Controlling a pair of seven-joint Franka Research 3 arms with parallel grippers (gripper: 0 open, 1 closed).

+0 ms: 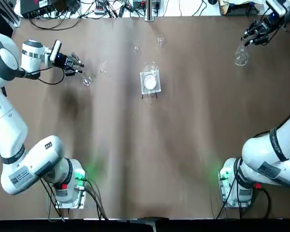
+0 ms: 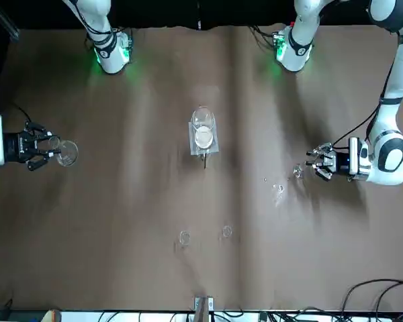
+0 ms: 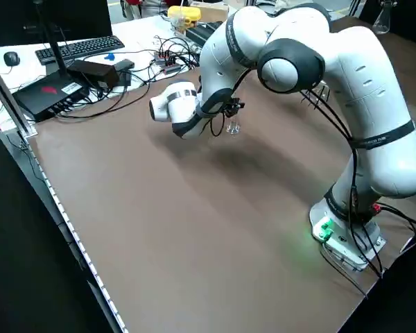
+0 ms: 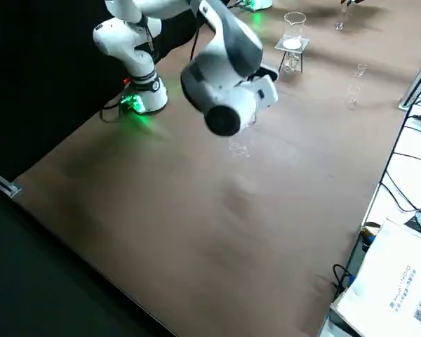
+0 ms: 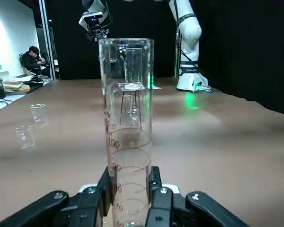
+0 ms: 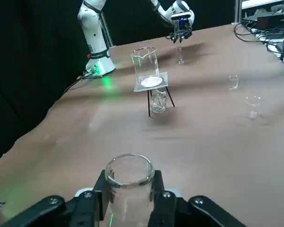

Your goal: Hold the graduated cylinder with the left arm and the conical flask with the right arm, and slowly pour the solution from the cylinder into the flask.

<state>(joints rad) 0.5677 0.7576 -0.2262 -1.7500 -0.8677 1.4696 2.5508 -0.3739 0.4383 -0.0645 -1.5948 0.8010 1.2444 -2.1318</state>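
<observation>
The graduated cylinder (image 5: 130,189) stands upright at the far left, gripped between the two fingers of the left claw (image 1: 77,65); whether its foot touches the surface (image 1: 193,125) I cannot tell. The conical flask (image 6: 130,189) is at the far right, mouth up, gripped by the right claw (image 1: 253,38). Cylinder and flask are well apart, with the middle of the surface between them.

Between the two, roughly midway across, a thin-legged stand (image 6: 169,97) carries a square pad (image 4: 299,45), and on the pad sits a clear beaker (image 6: 145,64) with a round white patch at its bottom. Another glass vessel (image 6: 158,100) is underneath the pad. Two small beakers (image 1: 161,41) (image 1: 137,47) stand beyond the stand, near each other. Some small glints of light lie between the left claw and the stand.

Past the far edge are tangled cables (image 3: 163,59), a keyboard (image 3: 80,48) and a monitor (image 3: 62,21). A seated person (image 5: 34,61) is in the room beyond.
</observation>
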